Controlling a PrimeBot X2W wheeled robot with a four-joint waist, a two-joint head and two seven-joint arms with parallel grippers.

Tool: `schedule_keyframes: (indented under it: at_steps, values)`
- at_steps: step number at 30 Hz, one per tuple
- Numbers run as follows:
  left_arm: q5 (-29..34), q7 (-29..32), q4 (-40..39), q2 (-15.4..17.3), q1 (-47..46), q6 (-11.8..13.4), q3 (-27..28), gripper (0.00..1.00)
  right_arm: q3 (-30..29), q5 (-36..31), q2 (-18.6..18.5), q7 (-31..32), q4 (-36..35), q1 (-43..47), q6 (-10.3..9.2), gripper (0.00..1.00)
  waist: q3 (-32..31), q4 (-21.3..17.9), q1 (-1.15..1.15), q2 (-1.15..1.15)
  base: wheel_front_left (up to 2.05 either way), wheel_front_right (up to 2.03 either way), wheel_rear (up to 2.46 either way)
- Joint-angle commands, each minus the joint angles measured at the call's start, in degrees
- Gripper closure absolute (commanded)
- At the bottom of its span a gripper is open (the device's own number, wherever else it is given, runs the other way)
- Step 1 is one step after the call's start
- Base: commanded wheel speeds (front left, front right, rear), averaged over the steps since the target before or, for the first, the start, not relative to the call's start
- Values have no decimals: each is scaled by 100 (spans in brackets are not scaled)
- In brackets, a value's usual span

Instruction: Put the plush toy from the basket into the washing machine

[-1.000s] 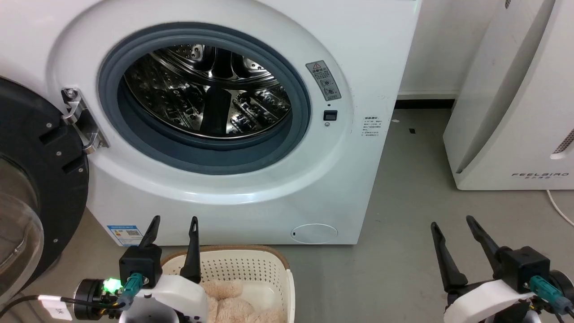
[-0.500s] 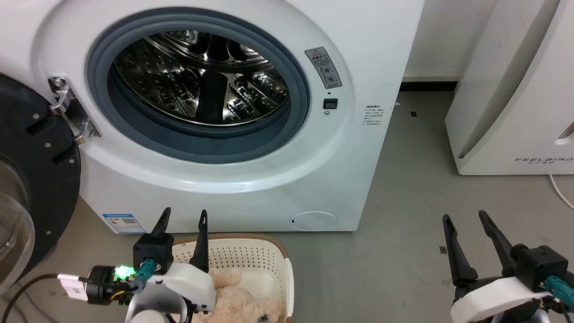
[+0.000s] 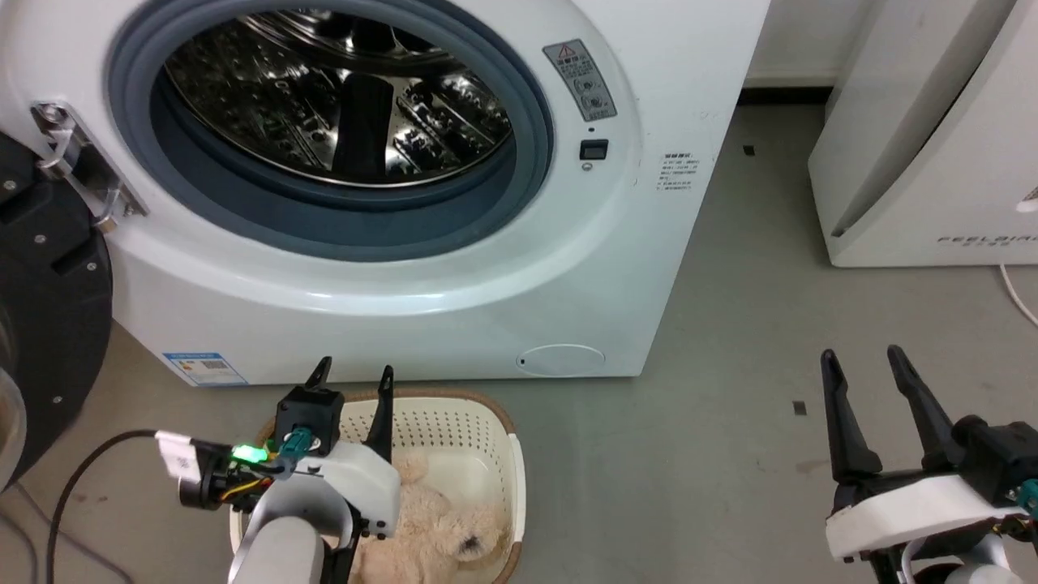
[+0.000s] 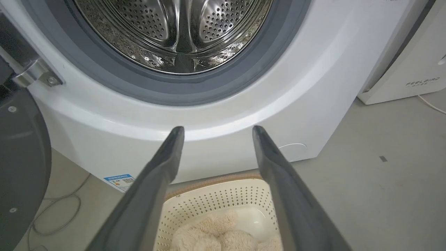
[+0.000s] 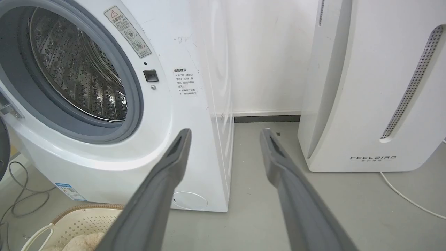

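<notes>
Left gripper (image 3: 355, 371) hovers, spread wide and empty, above the basket (image 3: 474, 428).
The plush toy (image 3: 430, 527) lies inside at six o'clock, with the washing machine (image 3: 568, 268) at twelve. Best to descend straight and pinch the toy's thick middle.

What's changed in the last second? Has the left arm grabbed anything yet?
The head camera has tipped down, so the washing machine sits higher in view and more of the basket and plush toy shows; those things have not moved. The left gripper seems to have edged over the basket, fingers open. Nothing taken or released. The right gripper stays open.
</notes>
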Motion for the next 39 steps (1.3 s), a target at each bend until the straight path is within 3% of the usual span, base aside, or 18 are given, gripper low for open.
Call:
schedule_keyframes:
  at_steps: [1, 17, 39]
  values:
    - [43, -48, 114, 45, -143, -29, -44, 0, -24, 60, -1, -51, -45, -112, -2, 0, 71, -17, 0, 0, 0, 0, 0]
    - [208, 240, 1519, 257, -1145, -248, -509, 0, -111, 426, -1, -242, -149, -530, -3, 0, 856, -148, 0, 0, 0, 0, 0]
    - [774, 1326, 2869, 1075, -2304, -245, -1492, 0, -183, 991, -2, -505, -345, -1179, -4, 0, 2347, -449, 0, 0, 0, 0, 0]
